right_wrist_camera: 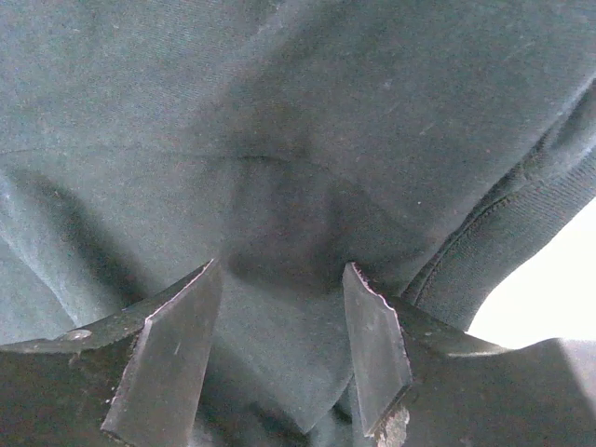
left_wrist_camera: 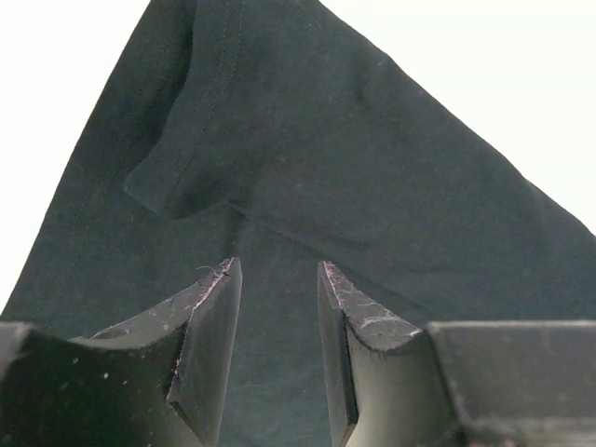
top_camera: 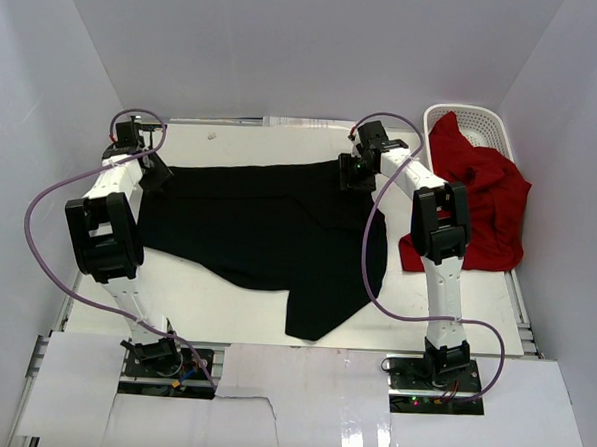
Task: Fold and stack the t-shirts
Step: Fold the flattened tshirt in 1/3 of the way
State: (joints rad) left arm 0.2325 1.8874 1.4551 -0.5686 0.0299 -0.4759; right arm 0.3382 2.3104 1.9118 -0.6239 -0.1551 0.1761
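Note:
The black t-shirt (top_camera: 268, 227) lies spread across the middle of the table, with one part trailing toward the near edge. My left gripper (top_camera: 159, 173) is at the shirt's far left corner. In the left wrist view it (left_wrist_camera: 277, 270) is open just above the black cloth (left_wrist_camera: 326, 158), where a hemmed fold shows. My right gripper (top_camera: 356, 173) is at the shirt's far right edge. In the right wrist view it (right_wrist_camera: 279, 275) is open, with a flap of black cloth (right_wrist_camera: 279, 112) lying between the fingers. The red t-shirt (top_camera: 480, 193) hangs crumpled over the basket at the right.
A white lattice basket (top_camera: 484, 121) stands at the far right corner, partly covered by the red cloth. White walls close in the table on the left, back and right. Purple cables loop from both arms.

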